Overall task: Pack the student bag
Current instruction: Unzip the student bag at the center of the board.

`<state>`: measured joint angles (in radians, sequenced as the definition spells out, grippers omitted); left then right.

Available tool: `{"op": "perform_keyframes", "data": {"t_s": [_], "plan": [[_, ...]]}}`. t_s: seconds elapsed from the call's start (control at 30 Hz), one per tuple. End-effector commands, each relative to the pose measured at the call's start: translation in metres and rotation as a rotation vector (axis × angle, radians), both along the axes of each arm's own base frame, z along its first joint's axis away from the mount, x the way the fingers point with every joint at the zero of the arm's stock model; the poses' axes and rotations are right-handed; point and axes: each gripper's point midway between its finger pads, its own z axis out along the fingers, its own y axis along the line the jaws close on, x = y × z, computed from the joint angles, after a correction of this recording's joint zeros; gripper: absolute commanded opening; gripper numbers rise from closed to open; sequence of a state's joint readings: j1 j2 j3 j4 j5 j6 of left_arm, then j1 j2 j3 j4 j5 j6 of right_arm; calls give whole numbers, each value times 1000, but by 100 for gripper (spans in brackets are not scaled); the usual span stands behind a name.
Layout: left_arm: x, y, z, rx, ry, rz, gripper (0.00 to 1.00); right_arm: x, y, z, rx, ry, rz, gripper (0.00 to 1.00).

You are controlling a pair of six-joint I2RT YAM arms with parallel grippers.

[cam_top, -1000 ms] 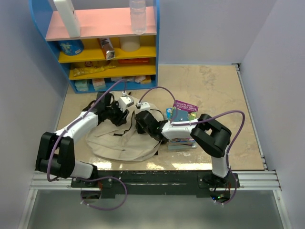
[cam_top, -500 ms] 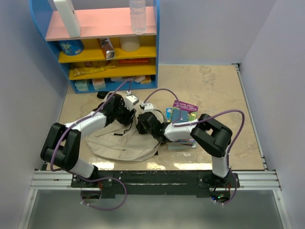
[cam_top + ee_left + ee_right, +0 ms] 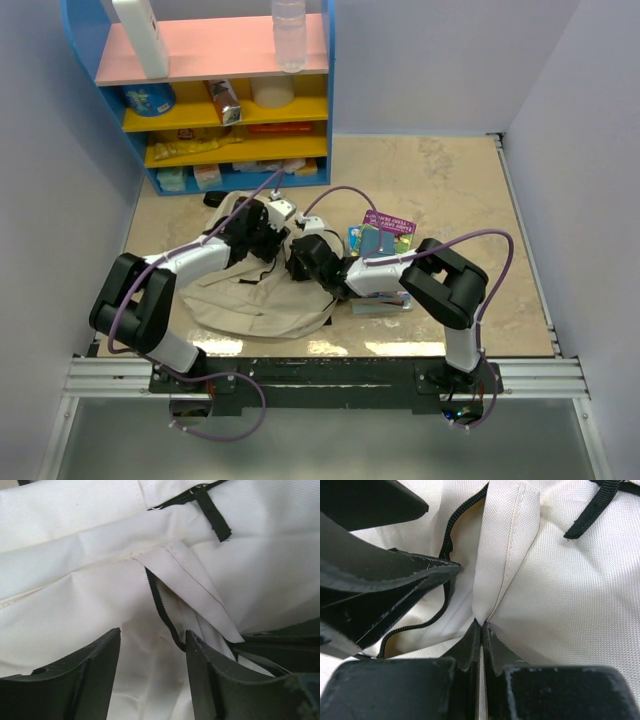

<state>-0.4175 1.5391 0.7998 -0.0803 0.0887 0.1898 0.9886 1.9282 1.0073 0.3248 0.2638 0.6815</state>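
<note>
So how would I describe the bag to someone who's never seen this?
Find the blue shelf unit at the back left. In front lies a cream fabric backpack with black straps. Unlike the colourful stacked books to its right, it is soft, crumpled and plain.

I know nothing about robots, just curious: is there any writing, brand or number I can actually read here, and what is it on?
No text here can be read.
Purple book: white lettering on the cover, too small and blurred to read.
Blue tub on the shelf: printed label, unreadable.
Packet beside it: print too blurred to read.
Student bag: no writing shows in any view, not even close up.
</note>
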Motion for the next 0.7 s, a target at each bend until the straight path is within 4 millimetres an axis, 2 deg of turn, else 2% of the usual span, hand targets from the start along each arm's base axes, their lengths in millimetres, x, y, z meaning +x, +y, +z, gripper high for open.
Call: {"op": "perform_keyframes", "data": {"t_s": [0.0, 0.03, 0.13, 0.17, 0.23, 0.27, 0.33, 0.43, 0.6, 0.67], "plan": [[8, 13, 3, 62, -72, 26, 57, -16, -26, -28, -109, 77, 3, 0], [7, 13, 2, 61, -67, 22, 55, -16, -27, -28, -107, 79, 2, 0], [5, 9, -3, 53, -37, 7, 39, -16, -27, -29, -107, 83, 2, 0], [7, 7, 0, 45, -40, 4, 30, -16, -27, -28, -105, 81, 0, 0], [7, 4, 0, 39, -27, -7, 19, -14, -29, -27, -105, 78, -7, 0], [10, 2, 4, 31, -34, -11, 9, -15, -29, -27, -106, 79, -6, 0], [10, 1, 7, 32, -32, -20, 0, -15, -31, -28, -109, 78, -7, 0], [12, -1, 21, 34, -43, -37, 0, -14, -31, -25, -101, 75, -12, 0], [19, -6, 63, 9, -111, -56, 0, -14, -31, -24, -95, 70, -11, 0], [18, -7, 73, -1, -119, -61, 0, -14, -31, -25, -94, 74, -12, 0]]}}
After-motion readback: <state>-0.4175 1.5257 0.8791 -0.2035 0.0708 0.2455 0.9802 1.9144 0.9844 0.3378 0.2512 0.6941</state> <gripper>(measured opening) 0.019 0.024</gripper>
